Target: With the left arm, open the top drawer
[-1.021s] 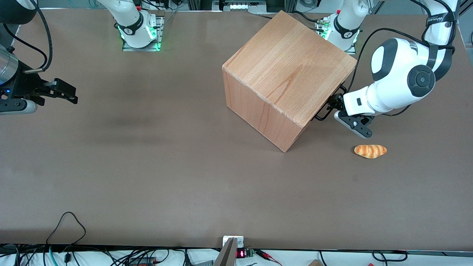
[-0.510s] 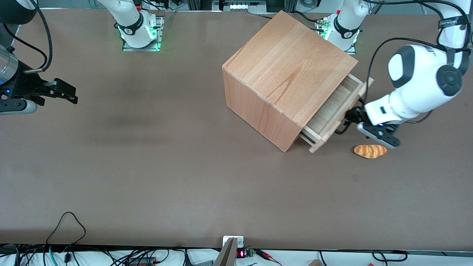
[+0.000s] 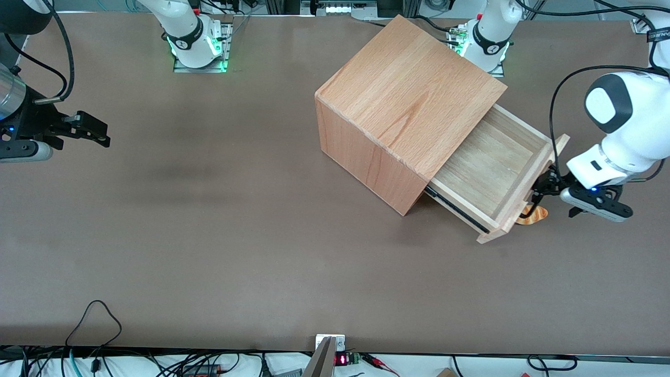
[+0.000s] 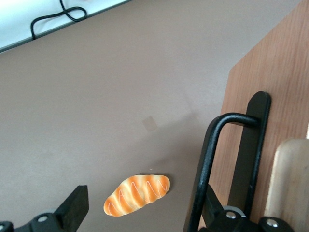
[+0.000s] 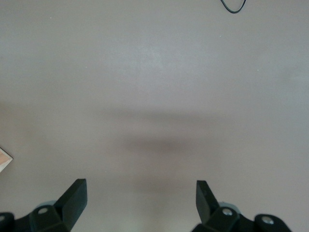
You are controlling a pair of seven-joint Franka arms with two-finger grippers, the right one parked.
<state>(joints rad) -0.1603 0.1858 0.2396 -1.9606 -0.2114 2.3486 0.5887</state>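
The top drawer (image 3: 492, 157) stands pulled far out of the large wooden cube (image 3: 413, 99), its pale plank floor bare. Its flat front also shows in the left wrist view (image 4: 270, 72), with the thin black wire handle (image 4: 208, 159) on it. The left arm (image 3: 623, 141) is toward the working arm's end of the table. Its gripper (image 3: 544, 189) is at the handle in front of the drawer. In the wrist view the gripper (image 4: 143, 202) is open. The handle bar runs between the fingers, close against one finger (image 4: 216, 209).
An orange bread roll (image 4: 137, 195) lies on the brown table below the gripper. In the front view the roll (image 3: 536, 215) is partly hidden under the drawer front's edge. Cables run along the table edge nearest the front camera.
The drawer went from shut to far out. The gripper moved with the handle away from the cube and nearer the front camera. The drawer front now covers part of the roll.
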